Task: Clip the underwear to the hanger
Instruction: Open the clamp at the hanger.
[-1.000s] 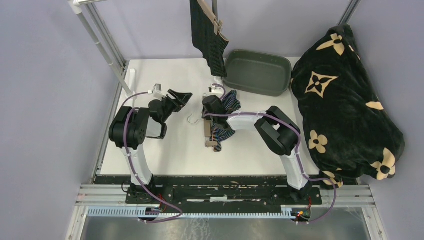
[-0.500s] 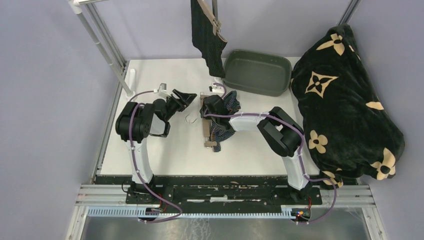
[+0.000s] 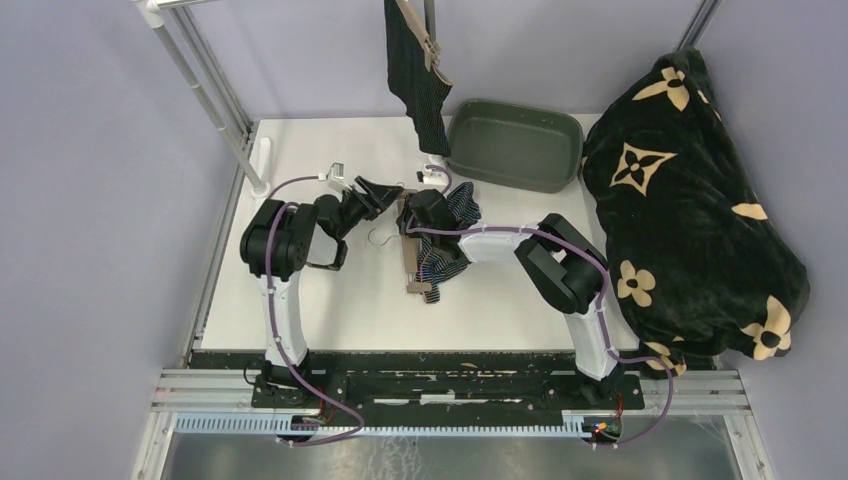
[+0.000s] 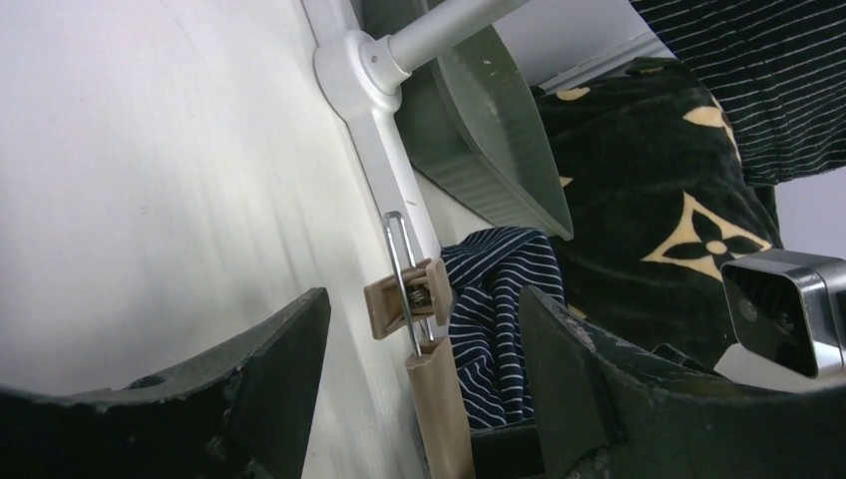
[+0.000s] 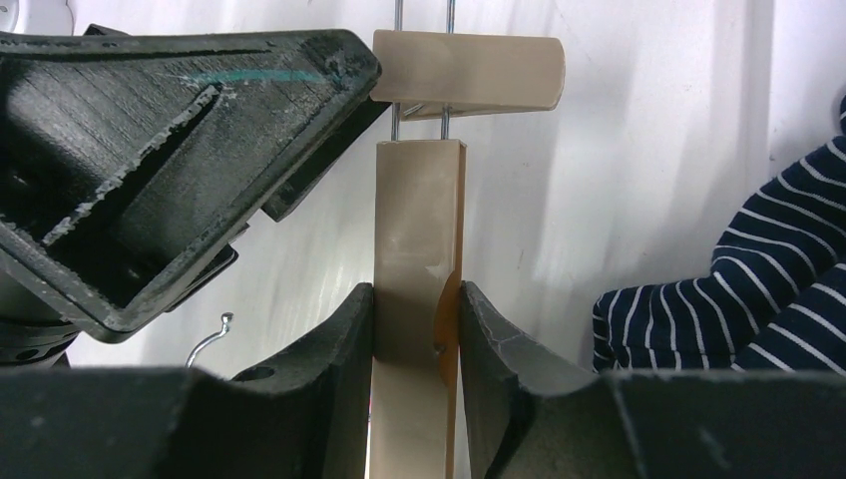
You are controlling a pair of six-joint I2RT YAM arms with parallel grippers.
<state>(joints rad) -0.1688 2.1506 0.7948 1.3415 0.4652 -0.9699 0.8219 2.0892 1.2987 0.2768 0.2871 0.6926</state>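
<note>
- Top external view: the hanger (image 3: 412, 262) is seen raised a little above the table (image 3: 330, 290). It is held near its far end by the right claw (image 3: 410, 222), presumably so that the bar cannot slide while a clip is worked.
- The left claw (image 3: 384, 192) is held with its jaws apart just beside that end.
- The navy underwear (image 3: 456, 205) is bunched along the bar's right side and partly hidden under the right arm.
- The black pinstriped underwear (image 3: 418, 75) is already hung from a second hanger (image 3: 420, 35) above the table's far edge.
- Open table is left toward the left edge. The far and right sides are crowded by the green tub (image 3: 515, 145) and the blanket (image 3: 680, 200).
- Left wrist view: the tan clip (image 4: 409, 296) is framed between the spread fingers (image 4: 274, 369) and is not gripped. Navy cloth is gathered just beside the clip, not inside it.
- Right wrist view: the bar is shown clamped squarely between both jaws, just below the clip. One left finger is seen close against the clip's left end, but contact cannot be told. The wire hook (image 5: 205, 339) is seen lying near, at lower left.
</note>
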